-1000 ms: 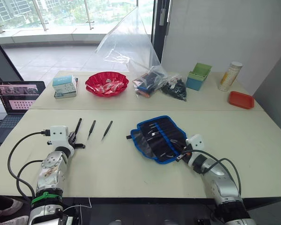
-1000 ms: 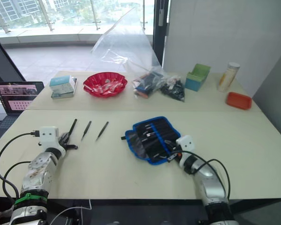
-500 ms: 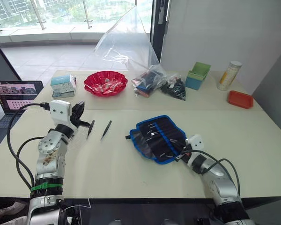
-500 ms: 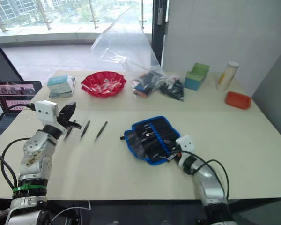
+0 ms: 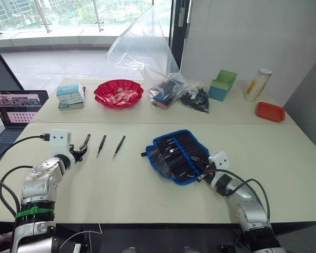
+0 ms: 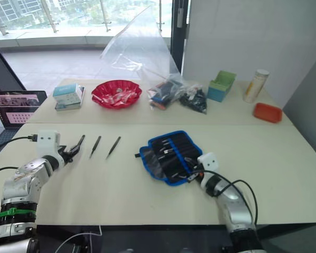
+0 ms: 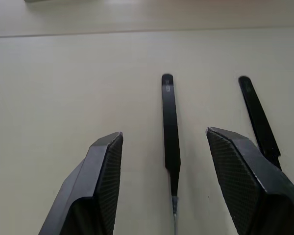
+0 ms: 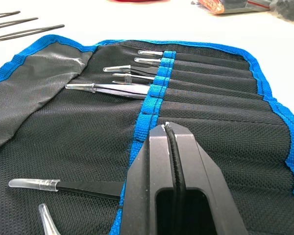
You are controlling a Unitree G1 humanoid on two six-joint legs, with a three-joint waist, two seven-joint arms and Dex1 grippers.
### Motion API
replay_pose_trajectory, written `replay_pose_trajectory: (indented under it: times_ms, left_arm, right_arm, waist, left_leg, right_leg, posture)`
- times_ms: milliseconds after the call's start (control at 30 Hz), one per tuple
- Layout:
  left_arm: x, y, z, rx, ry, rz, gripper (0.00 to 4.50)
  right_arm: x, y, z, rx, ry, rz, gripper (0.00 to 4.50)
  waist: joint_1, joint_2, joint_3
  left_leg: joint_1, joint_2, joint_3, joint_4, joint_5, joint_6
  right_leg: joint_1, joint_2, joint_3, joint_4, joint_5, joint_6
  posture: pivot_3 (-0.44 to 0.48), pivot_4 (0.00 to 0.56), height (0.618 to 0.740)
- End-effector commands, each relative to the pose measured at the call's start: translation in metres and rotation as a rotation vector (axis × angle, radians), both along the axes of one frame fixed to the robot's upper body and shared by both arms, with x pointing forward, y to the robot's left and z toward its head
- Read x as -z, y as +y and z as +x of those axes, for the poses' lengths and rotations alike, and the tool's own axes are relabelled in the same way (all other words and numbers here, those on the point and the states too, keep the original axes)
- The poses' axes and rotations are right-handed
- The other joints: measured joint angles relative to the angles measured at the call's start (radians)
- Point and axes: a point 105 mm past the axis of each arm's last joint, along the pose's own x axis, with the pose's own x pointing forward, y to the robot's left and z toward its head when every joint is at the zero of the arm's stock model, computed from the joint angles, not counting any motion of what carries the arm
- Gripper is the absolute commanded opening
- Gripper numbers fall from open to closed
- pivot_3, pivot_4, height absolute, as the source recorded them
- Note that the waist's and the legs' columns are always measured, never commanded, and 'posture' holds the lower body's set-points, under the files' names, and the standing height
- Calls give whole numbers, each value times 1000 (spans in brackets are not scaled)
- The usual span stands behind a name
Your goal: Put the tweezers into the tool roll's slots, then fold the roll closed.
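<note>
Overhead, a pale beige table (image 5: 147, 195) carries no writing that can be read; a white box with a teal label (image 5: 71, 96) at the far left is too small to make out.

Left gripper (image 5: 82, 151) lies low on the table near its left edge, forearm angled forward. Its two black fingers, with cross-hatched pads (image 7: 109, 166), are spread wide apart and grasp nothing. In the left wrist view one slim black tweezer (image 7: 170, 128) lies flat between them, untouched, with a second tweezer (image 7: 257, 121) just beside the other finger. From above, three such pointed tweezers (image 5: 101, 144) lie side by side on the bare table, well apart from the roll.

Right gripper (image 5: 204, 173) rests at the near edge of the tool roll (image 5: 176, 154), its forearm reaching in from the lower right. Its fingers are clenched together, black pad against black pad.

Unrolled flat at mid-table, the roll is coarse black woven fabric edged in bright blue binding, with a blue band across narrow slots. Several slots hold dark tools with clear plastic tip caps (image 8: 112, 88).

Farther back sit a ruffled red bowl (image 5: 119, 94), a crumpled clear plastic bag (image 5: 147, 50), a green box (image 5: 223, 85) and a red tray (image 5: 270, 112).
</note>
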Motion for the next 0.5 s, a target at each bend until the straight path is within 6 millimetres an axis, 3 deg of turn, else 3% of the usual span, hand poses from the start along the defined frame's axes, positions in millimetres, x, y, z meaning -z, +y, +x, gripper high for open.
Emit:
replay_pose_trajectory:
  times_ms: [33,267,500]
  left_arm:
    - [-3,2,-2,-10,-1,3,2810]
    - [9,-2,-3,1,48,-12,2810]
    - [6,-9,3,49,44,-27,623]
  right_arm:
    - [10,2,-2,-8,36,-11,0]
    - [10,3,-2,-9,36,-15,0]
    - [11,3,-3,-9,39,-17,0]
  waist:
    - [0,0,0]
    - [0,0,0]
    - [3,0,0]
  left_leg:
    - [0,0,0,0,0,0]
    - [0,0,0,0,0,0]
    - [0,0,0,0,0,0]
  right_leg:
    - [0,0,0,0,0,0]
    - [0,0,1,1,0,0]
    - [0,-1,1,1,0,0]
  posture:
    - [0,150,740]
    - [0,150,740]
    - [0,150,740]
